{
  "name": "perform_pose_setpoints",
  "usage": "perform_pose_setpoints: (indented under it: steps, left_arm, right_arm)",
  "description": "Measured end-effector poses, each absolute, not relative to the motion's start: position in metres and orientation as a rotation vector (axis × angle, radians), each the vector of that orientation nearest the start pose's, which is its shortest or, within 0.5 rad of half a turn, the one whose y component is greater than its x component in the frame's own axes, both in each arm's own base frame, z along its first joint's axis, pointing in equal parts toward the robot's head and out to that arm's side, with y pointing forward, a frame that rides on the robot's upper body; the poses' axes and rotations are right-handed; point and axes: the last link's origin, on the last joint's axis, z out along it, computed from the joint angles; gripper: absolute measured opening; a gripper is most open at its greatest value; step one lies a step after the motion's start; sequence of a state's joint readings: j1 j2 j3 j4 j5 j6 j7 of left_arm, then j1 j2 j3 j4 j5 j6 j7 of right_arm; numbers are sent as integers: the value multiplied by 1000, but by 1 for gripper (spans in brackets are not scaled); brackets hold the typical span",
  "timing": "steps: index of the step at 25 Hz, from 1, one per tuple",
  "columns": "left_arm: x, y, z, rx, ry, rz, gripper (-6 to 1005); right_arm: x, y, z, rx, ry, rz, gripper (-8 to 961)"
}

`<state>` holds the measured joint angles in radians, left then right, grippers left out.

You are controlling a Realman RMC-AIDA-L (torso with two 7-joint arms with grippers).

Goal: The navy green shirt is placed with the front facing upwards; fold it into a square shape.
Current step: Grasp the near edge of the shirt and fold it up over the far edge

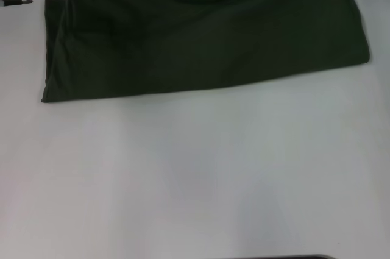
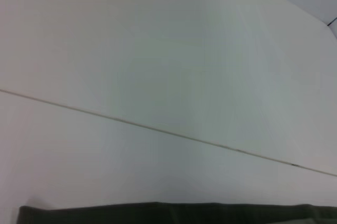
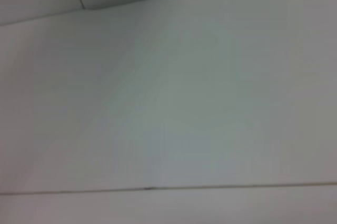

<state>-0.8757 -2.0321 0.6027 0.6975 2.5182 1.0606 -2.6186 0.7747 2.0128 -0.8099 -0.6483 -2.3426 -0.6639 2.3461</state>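
The navy green shirt lies folded into a band across the frame's top on the surface. We should fold it end to end, edges aligned (both hands are nearly closed).

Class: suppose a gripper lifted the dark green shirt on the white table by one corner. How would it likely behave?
The shirt would probably droop and unfold, since it already lies in soft creases and layered folds. It looks thin and flat, so likely light for its area. Pushed along the smooth table, it would likely bunch up rather than slide as one piece.
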Motion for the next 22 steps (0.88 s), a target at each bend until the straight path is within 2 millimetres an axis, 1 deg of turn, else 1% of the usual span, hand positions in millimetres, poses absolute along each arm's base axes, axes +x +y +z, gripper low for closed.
perform_pose_setpoints:
  steps: [6, 22]
  left_arm:
    - [-229, 460, 40, -1950, -1617, -410, 24]
    - [-231, 465, 41, -1894, -1611, -431, 24]
  right_arm:
    - [262, 476, 52, -1842, 1194, 347, 71]
    - [262, 478, 45, -1820, 1171, 334, 102]
